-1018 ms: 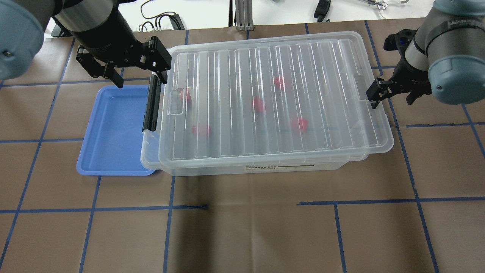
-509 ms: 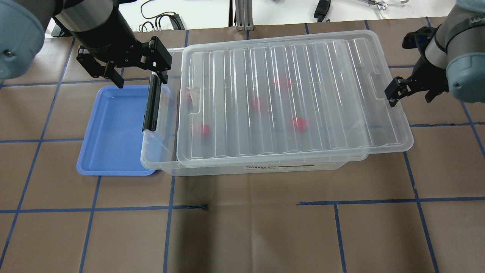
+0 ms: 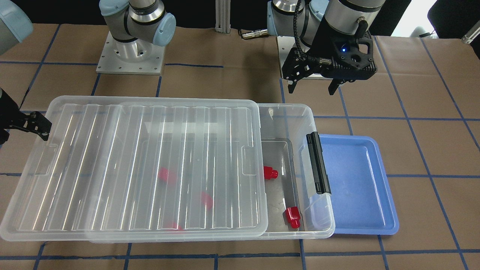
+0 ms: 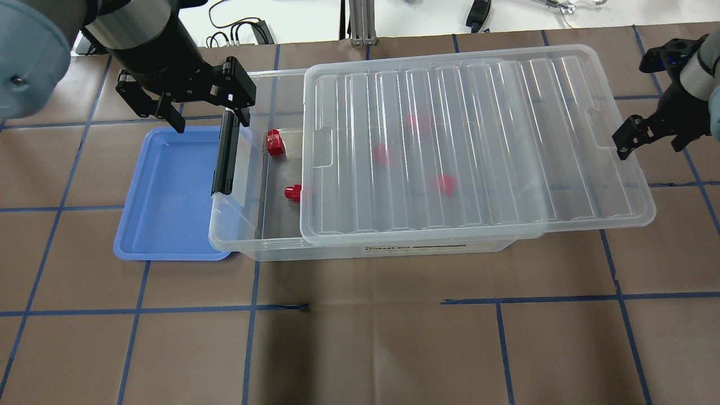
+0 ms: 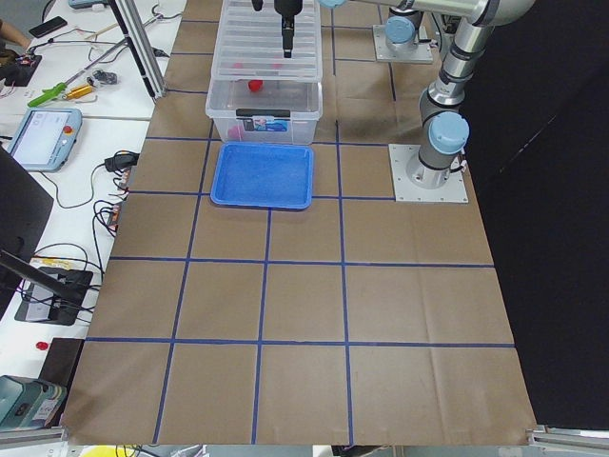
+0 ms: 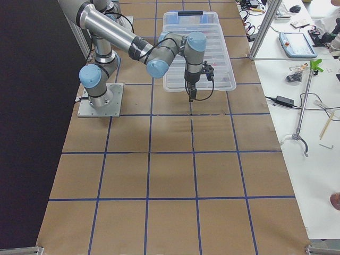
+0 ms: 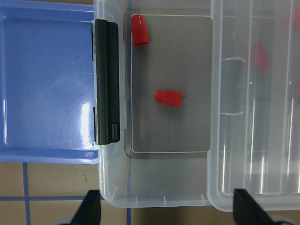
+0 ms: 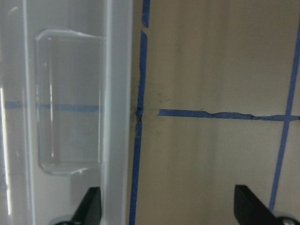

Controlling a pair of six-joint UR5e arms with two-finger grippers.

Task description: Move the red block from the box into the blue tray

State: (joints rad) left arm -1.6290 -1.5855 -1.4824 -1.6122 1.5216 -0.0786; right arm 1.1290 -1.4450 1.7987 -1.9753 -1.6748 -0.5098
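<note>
The clear box (image 4: 236, 239) stands mid-table with its ribbed lid (image 4: 478, 140) slid off toward my right, so its left end is uncovered. Two red blocks (image 4: 274, 142) (image 4: 292, 192) lie exposed there; three more (image 4: 446, 183) show blurred under the lid. The blue tray (image 4: 169, 191) lies empty against the box's left end, beside the black clip bar (image 4: 226, 154). My left gripper (image 4: 205, 112) is open and empty above the box's back left corner; its wrist view shows both exposed blocks (image 7: 168, 98). My right gripper (image 4: 647, 135) is open, straddling the lid's right rim (image 8: 117, 108).
The table is brown paper with a blue tape grid. An aluminium post (image 4: 360, 22) and cables (image 4: 236, 31) sit past its far edge. The arm bases (image 3: 129, 56) stand behind the box. The lid overhangs the box's right end.
The lid has slid to the robot's right together with my right gripper, uncovering the box's left end and two red blocks. My left gripper has barely moved.
</note>
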